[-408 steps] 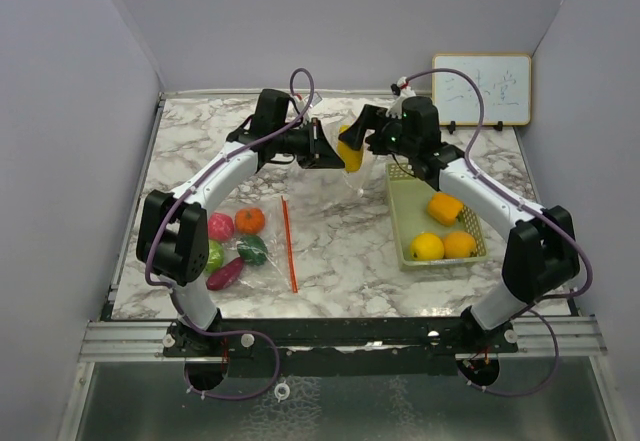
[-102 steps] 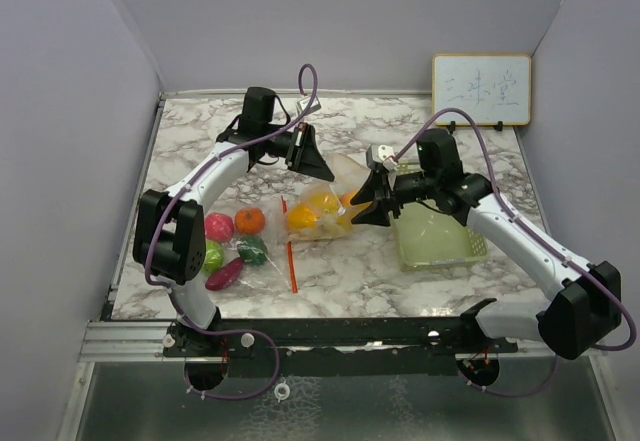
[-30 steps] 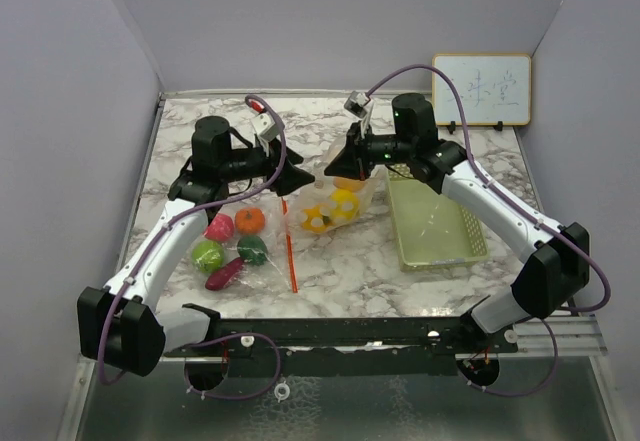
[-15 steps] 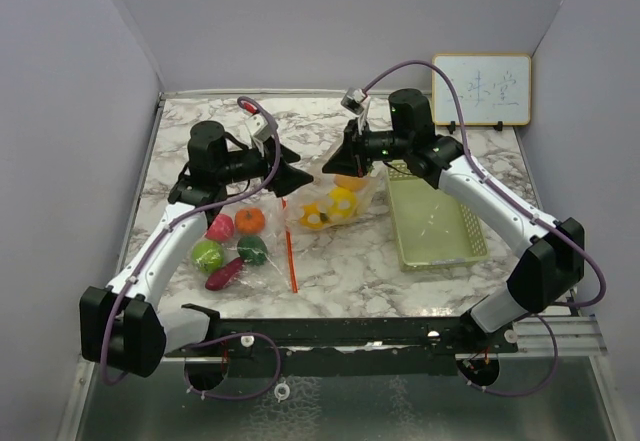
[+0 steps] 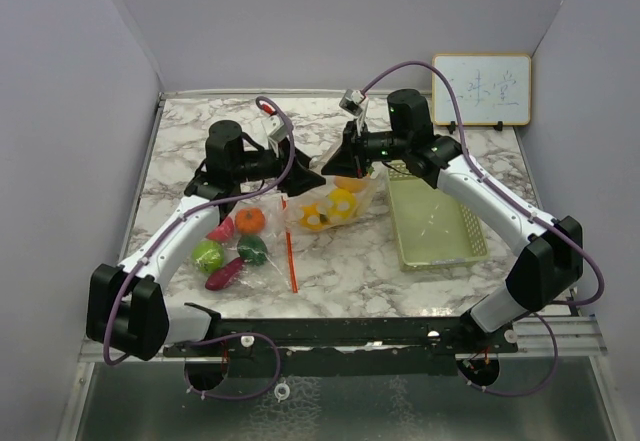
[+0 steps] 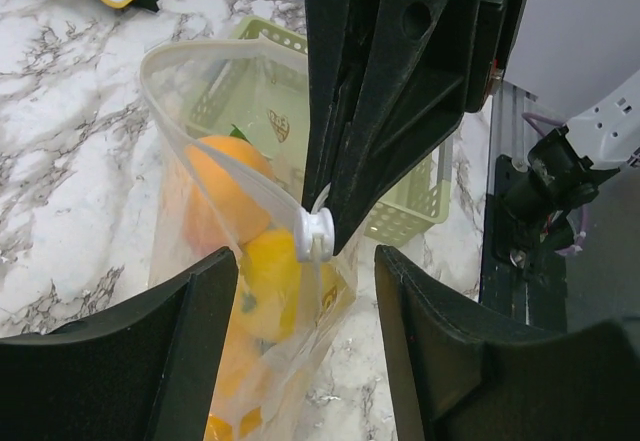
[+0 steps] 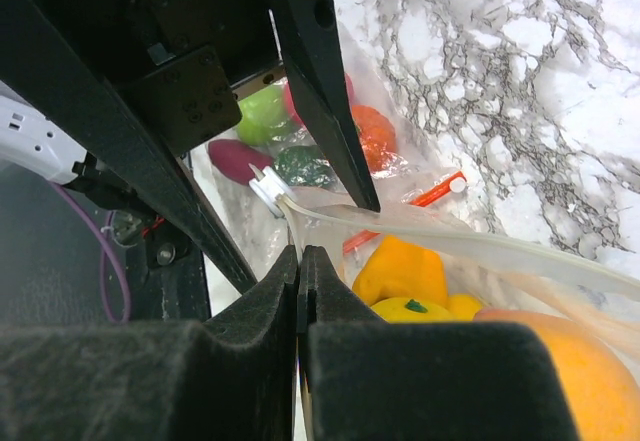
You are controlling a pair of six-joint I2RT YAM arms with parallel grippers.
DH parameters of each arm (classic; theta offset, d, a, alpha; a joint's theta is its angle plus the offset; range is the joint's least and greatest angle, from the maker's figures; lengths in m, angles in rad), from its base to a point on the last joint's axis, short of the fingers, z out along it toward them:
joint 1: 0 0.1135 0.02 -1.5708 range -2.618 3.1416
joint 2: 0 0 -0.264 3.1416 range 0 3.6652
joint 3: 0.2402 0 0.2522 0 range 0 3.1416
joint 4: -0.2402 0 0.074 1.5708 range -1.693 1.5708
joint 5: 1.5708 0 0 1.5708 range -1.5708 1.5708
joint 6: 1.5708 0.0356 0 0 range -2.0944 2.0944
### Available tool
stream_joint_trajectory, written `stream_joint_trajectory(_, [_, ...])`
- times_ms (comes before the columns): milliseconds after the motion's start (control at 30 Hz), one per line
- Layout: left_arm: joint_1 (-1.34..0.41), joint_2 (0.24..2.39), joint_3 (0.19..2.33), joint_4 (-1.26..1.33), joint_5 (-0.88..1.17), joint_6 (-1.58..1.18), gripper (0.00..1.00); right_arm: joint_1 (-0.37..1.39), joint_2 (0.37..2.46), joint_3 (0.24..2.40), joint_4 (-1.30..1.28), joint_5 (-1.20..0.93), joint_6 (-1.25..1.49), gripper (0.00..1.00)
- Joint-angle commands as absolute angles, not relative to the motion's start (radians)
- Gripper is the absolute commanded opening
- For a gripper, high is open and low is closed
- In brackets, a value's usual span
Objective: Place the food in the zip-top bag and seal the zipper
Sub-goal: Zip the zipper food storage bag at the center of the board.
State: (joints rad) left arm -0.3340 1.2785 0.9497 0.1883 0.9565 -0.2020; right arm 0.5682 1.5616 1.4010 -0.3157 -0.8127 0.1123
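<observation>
A clear zip-top bag (image 5: 332, 204) hangs above the marble with yellow and orange food (image 6: 262, 279) inside. My right gripper (image 7: 302, 257) is shut on the bag's top edge, just behind the white zipper slider (image 7: 268, 189). In the top view this gripper (image 5: 346, 159) holds the bag up from the right. My left gripper (image 6: 305, 257) stands open, level with the slider (image 6: 315, 233), which sits in the gap without touching either finger. From above, the left gripper (image 5: 311, 175) is at the bag's slider end. More food (image 5: 232, 243), pink-red, orange, green, dark green and purple, lies at the left.
The food at the left rests in a second clear bag with a red zipper strip (image 5: 290, 246). A pale green mesh basket (image 5: 437, 223) stands right of the held bag. A small whiteboard (image 5: 482, 89) leans against the back wall.
My left gripper has moved right, up to the bag's slider end. The right gripper has closed on the bag's edge and moved up.
</observation>
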Motion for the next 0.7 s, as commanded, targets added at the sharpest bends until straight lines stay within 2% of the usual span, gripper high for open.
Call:
stream_joint_trajectory(0, [-0.352,1.299,0.957,0.209,0.994,-0.185,0.57,0.569,1.577,1.436,-0.315,-0.842,0.093,0.02])
stream_joint_trajectory(167, [-0.356,1.313,0.948,0.188,1.0,-0.163,0.4,0.569,1.577,1.447,-0.333,-0.827,0.077,0.02])
stream_joint_trajectory(267, [-0.357,1.323,0.951,0.189,1.01,-0.165,0.2,0.569,1.578,1.453,-0.344,-0.822,0.069,0.02])
stream_joint_trajectory(333, [-0.356,1.332,0.957,0.194,1.014,-0.168,0.02,0.569,1.581,1.458,-0.344,-0.827,0.07,0.02])
stream_joint_trajectory(533, [-0.356,1.369,0.993,0.17,1.067,-0.151,0.0,0.569,1.583,1.484,-0.381,-0.785,0.026,0.02])
stream_joint_trajectory(600, [-0.355,1.365,0.989,0.162,1.056,-0.139,0.0,0.569,1.578,1.511,-0.421,-0.743,-0.032,0.06])
stream_joint_trajectory(667, [-0.353,1.365,0.992,0.15,1.055,-0.137,0.0,0.567,1.57,1.536,-0.457,-0.714,-0.093,0.15])
